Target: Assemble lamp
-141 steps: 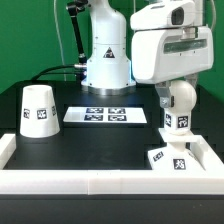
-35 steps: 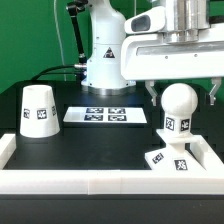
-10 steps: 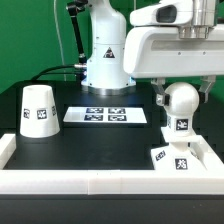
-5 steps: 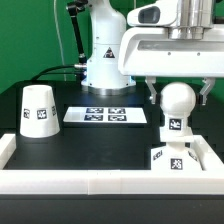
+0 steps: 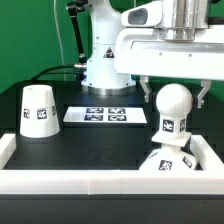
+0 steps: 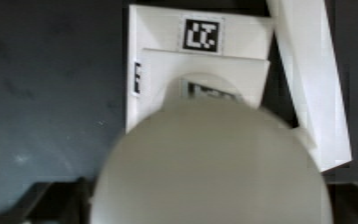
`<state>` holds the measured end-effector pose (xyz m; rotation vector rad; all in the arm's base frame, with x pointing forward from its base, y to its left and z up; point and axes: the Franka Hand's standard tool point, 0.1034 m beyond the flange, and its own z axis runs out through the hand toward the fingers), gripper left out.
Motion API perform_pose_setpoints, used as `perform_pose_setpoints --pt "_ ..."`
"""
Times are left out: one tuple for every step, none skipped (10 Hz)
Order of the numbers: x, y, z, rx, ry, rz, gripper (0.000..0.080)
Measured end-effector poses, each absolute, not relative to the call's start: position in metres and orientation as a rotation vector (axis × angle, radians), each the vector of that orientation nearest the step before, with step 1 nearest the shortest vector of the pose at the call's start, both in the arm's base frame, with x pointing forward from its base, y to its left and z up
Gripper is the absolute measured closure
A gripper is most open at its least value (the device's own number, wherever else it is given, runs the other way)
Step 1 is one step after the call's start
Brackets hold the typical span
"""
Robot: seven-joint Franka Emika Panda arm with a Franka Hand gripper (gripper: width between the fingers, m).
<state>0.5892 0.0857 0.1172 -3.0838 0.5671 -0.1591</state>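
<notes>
Since half a second ago, our gripper [image 5: 174, 93] has stayed just as wide: its two dark fingers [image 5: 146, 91] still hold the round white plastic bulb [image 5: 171, 108], one on each side. The finger pads touch the bulb on both sides, so the gripper is closed on it. The base under the bulb also sits in the same place by the front wall as before.

Largest in view is the big white robot arm [image 5: 105, 45] at the back, with our wrist housing [image 5: 165, 55] spanning the upper part on the exterior view's right. Below lies the black table [image 5: 80, 145], edged by a white raised border [image 5: 90, 183] along the front.

On the exterior view's left, the white truncated-cone plastic shade [image 5: 38, 111] stands upright, well apart from the other parts. The marker board [image 5: 106, 115] lies flat between it and the bulb.

The bulb stands upright on the flat square white plastic base [image 5: 168, 165], its tagged neck meeting the base, in the front corner on the exterior view's right.

In the wrist view the bulb [image 6: 202, 150] fills the middle, blurred, with the base [image 6: 201, 50] beyond it; the dark fingertips show in the bottom corners.
</notes>
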Motion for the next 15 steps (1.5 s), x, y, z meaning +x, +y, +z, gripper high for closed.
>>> perform_pose_setpoints --pt "0.589 0.086 0.117 -3.084 0.567 -0.159 0.0116" --pt "0.589 0.086 0.117 -3.084 0.567 -0.159 0.0116" --pt "0.589 0.086 0.117 -3.084 0.566 -0.159 0.0103" --pt "0.588 0.086 0.117 -3.089 0.542 -0.164 0.0103" --pt "0.582 0.086 0.117 -3.098 0.457 -0.186 0.01" --pt "0.572 0.084 0.116 -3.1 0.422 -0.195 0.01" --pt "0.559 0.082 0.116 -3.1 0.403 -0.2 0.01" --pt "0.549 0.079 0.114 -3.101 0.382 -0.205 0.01" --pt "0.539 0.071 0.112 -3.107 0.361 -0.202 0.01" --pt "0.533 0.058 0.111 -3.122 0.292 -0.191 0.01" --pt "0.533 0.051 0.11 -3.122 0.297 -0.19 0.01" --pt "0.533 0.053 0.11 -3.122 0.29 -0.19 0.01" --pt "0.532 0.054 0.109 -3.122 0.288 -0.188 0.01" --pt "0.532 0.054 0.109 -3.122 0.289 -0.187 0.01" --pt "0.532 0.051 0.108 -3.129 0.217 -0.204 0.01"
